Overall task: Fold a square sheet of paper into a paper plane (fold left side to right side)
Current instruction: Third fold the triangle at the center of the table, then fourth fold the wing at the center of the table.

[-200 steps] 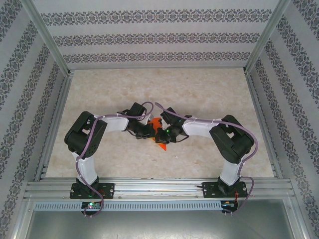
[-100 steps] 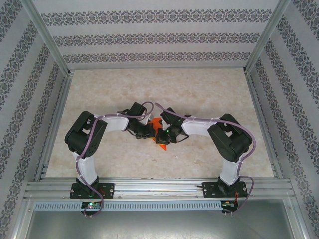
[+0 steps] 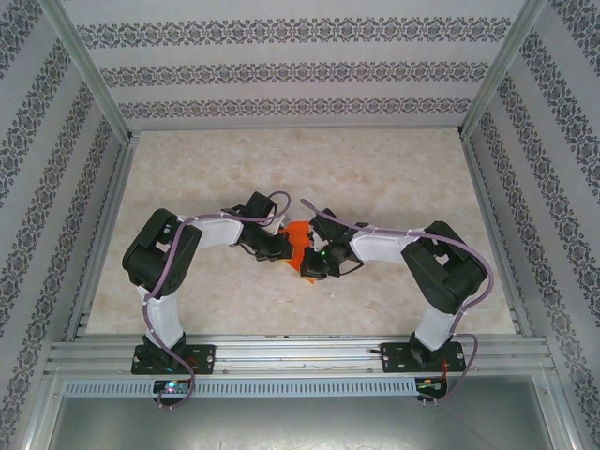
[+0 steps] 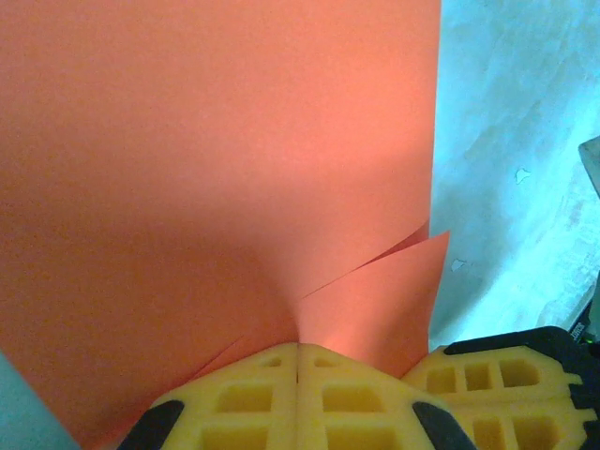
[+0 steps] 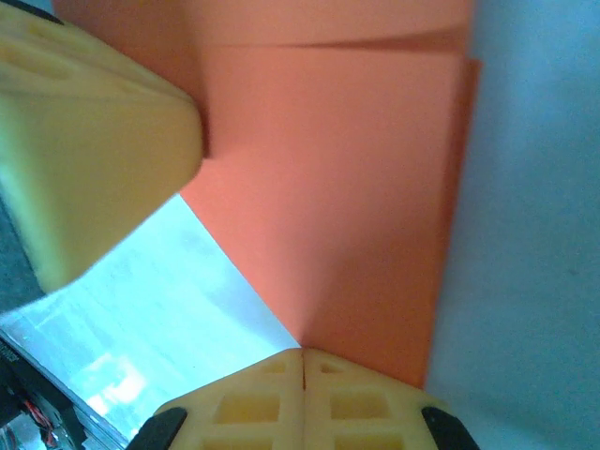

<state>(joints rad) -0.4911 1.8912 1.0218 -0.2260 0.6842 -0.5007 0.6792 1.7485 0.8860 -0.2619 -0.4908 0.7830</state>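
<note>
Right tool [image 5: 302, 356] drawn outward, pressed together, left tool [image 4: 298, 349] pressed together too, right seemingly pressing on, left pinching folded matte orange-red sheet [image 4: 216, 159].

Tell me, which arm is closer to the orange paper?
Neither, it's a tie: the left jaws pinch the orange paper from its left, the right jaws press on it from its right.
</note>
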